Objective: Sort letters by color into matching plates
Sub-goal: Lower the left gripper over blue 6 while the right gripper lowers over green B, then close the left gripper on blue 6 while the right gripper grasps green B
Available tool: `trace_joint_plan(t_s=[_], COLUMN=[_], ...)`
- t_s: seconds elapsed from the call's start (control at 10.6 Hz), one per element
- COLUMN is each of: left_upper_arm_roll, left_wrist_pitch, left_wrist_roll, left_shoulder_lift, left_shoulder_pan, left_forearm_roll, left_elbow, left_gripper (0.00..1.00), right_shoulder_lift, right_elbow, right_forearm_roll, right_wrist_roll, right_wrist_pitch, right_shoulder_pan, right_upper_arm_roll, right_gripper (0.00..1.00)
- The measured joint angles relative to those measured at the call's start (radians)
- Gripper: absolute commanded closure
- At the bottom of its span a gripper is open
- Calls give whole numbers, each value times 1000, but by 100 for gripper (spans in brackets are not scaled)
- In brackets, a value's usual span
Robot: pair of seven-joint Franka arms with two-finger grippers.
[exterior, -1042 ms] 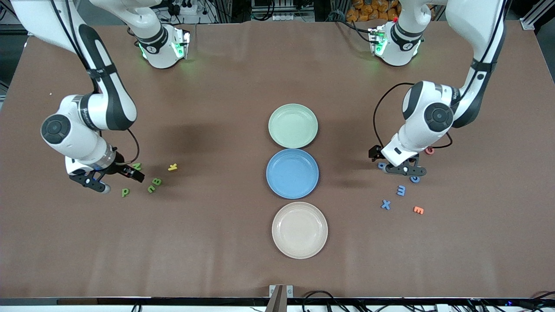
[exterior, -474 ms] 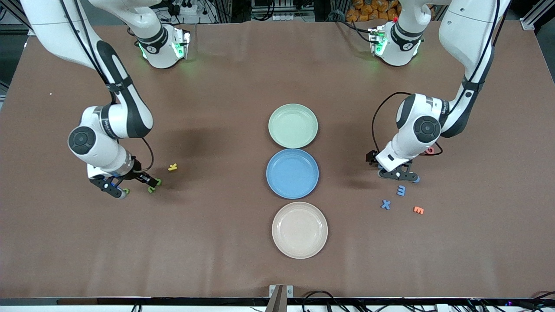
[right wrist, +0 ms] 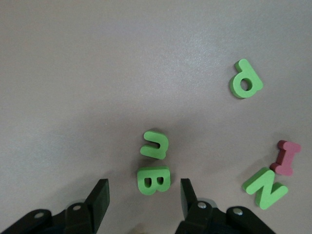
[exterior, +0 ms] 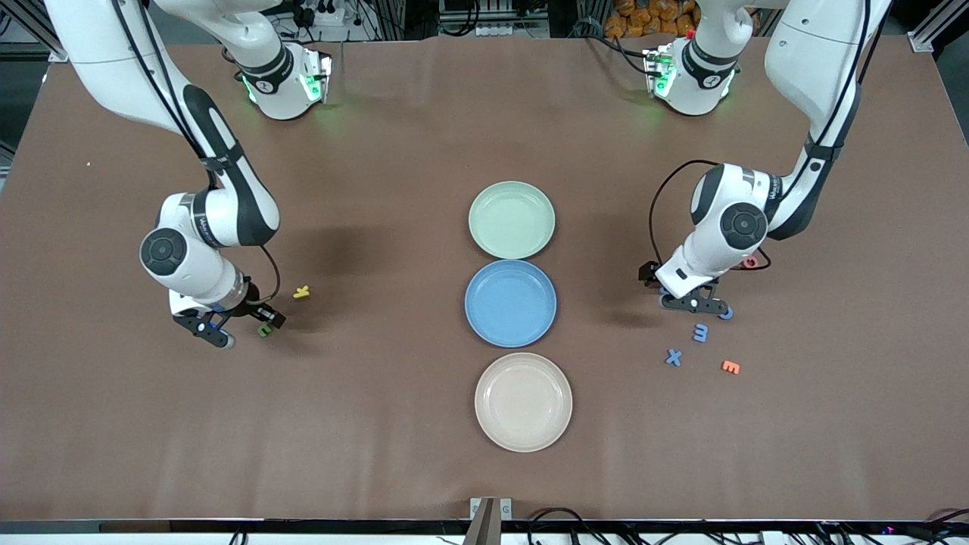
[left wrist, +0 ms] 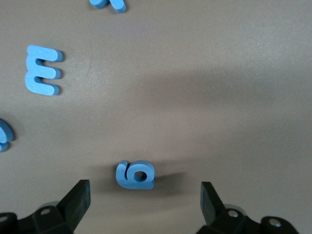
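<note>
Three plates are set in a row along the middle of the desk [exterior: 394,454]: the pale green plate [exterior: 512,219] farthest from the front camera, the blue plate [exterior: 511,303] next, and a beige plate [exterior: 523,402] nearest. All three are seen bare.

The right end effector [right wrist: 144,200] is positioned low over the green letters at the right arm's end of the desk. Its fingers [right wrist: 100,197] are seen parted on either side of the green B [right wrist: 153,179], apparently without touching it; nothing is gripped. A green n [right wrist: 155,145] lies just beside the B, with a green p [right wrist: 246,79], a green N [right wrist: 265,187] and a pink I [right wrist: 287,157] well apart. A yellow letter [exterior: 302,291] lies near.

The left end effector [left wrist: 145,202] is held wide open and low over a blue letter [left wrist: 135,174] that lies flat between its fingers, untouched. A blue E [left wrist: 43,69] and a blue X [exterior: 673,357] lie near, beside an orange letter [exterior: 730,367].
</note>
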Motion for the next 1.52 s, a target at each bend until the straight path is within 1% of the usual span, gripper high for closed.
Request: trace_joint_plan(t_s=[0.19, 0.57, 0.76, 0.95, 1.04, 1.14, 1.23, 1.33, 1.42, 1.52], left_upper_arm_roll=[1, 2, 4, 5, 5, 4, 1, -1, -3, -5], left_wrist_pitch=[68, 93, 119, 152, 161, 165, 166, 167, 168, 168], left_wrist_roll=[0, 0, 0, 0, 0, 0, 0, 0, 0, 0], left_shoulder_lift=[0, 0, 4, 19, 28, 32, 32, 32, 32, 32], left_shoulder_pan=[1, 1, 12, 41, 46, 46, 45, 45, 45, 45], left_forearm_roll=[0, 18, 69, 126, 131, 131, 131, 132, 132, 133], left_elbow=[-43, -58, -61, -64, -64, -64, -64, -64, -64, -64], left_gripper=[0, 0, 0, 0, 0, 0, 0, 0, 0, 23], right_shoulder_lift=[18, 30, 32, 40, 45, 49, 51, 53, 54, 54], right_elbow=[0, 0, 0, 0, 0, 0, 0, 0, 0, 0], right_forearm_roll=[0, 0, 0, 0, 0, 0, 0, 0, 0, 0], right_wrist_roll=[0, -1, -1, -1, -1, -1, -1, -1, -2, -2], right_wrist_pitch=[15, 18, 19, 27, 31, 35, 38, 40, 43, 45], right_shoulder_pan=[0, 0, 0, 0, 0, 0, 0, 0, 0, 0], right_upper_arm_roll=[0, 0, 0, 0, 0, 0, 0, 0, 0, 0], right_gripper=[38, 43, 46, 47, 50, 55, 74, 98, 100, 100])
